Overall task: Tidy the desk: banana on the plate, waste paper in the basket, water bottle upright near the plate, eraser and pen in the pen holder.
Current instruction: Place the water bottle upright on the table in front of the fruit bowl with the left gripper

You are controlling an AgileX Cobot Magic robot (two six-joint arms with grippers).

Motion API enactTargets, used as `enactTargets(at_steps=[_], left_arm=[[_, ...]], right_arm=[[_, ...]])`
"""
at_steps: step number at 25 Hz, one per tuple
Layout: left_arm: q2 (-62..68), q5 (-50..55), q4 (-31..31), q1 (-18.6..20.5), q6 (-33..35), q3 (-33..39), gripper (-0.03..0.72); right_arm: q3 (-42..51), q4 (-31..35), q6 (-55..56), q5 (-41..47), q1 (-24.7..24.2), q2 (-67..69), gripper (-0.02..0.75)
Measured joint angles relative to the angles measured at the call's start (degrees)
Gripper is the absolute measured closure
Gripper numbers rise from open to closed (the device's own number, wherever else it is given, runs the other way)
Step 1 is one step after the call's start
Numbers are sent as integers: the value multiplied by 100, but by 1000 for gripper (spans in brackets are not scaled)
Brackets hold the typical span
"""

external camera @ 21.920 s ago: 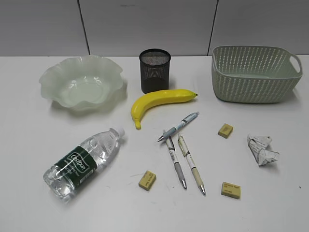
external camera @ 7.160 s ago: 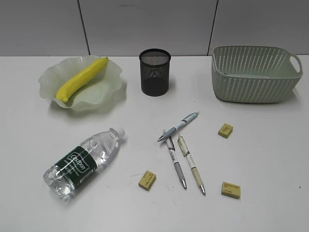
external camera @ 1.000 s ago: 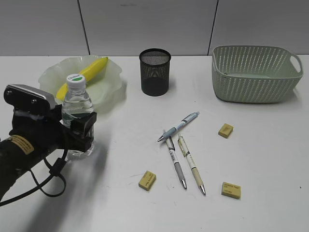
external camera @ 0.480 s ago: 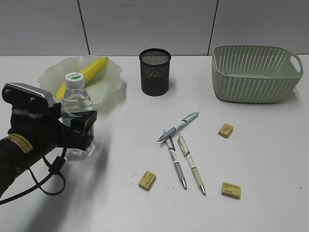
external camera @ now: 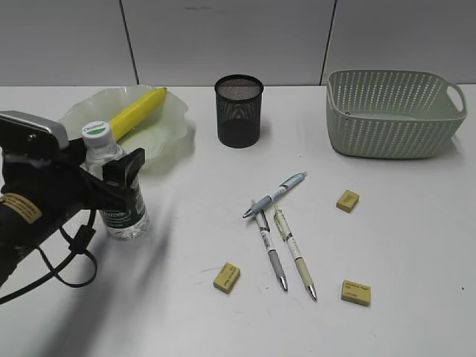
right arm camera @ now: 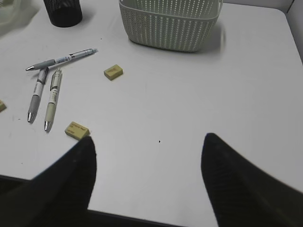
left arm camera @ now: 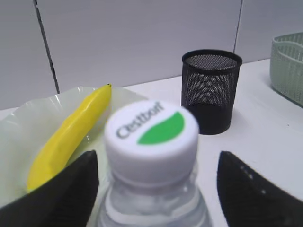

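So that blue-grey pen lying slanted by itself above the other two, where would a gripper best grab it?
Probably across the middle of the blue-grey pen barrel, coming straight down from above. It lies flat on the table at a slant, so the fingers should close across its thin width, turned to match. Its lower tip sits near the grey pen, so mid-barrel or higher leaves more room.

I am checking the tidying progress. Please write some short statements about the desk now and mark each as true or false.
1. The yellow banana lies on the pale green wavy plate. True.
2. The clear plastic water bottle lies on its side. False: it stands upright between the left pincer's fingers.
3. Three pens are inside the black mesh pen holder. False: they lie on the white desk.
4. Three yellow erasers lie on the desk. True.
5. The right pincer holds an eraser. False: it is open and empty.
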Motion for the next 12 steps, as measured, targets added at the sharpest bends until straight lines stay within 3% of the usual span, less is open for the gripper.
enactTargets(at_steps=[6,12], left_arm=[[-668,262,-6,0,-22,188,104],[-1785,1929,-23,0,-22,299,104]], right_arm=[[0,0,0,0,0,0,192],[0,0,0,0,0,0,192]])
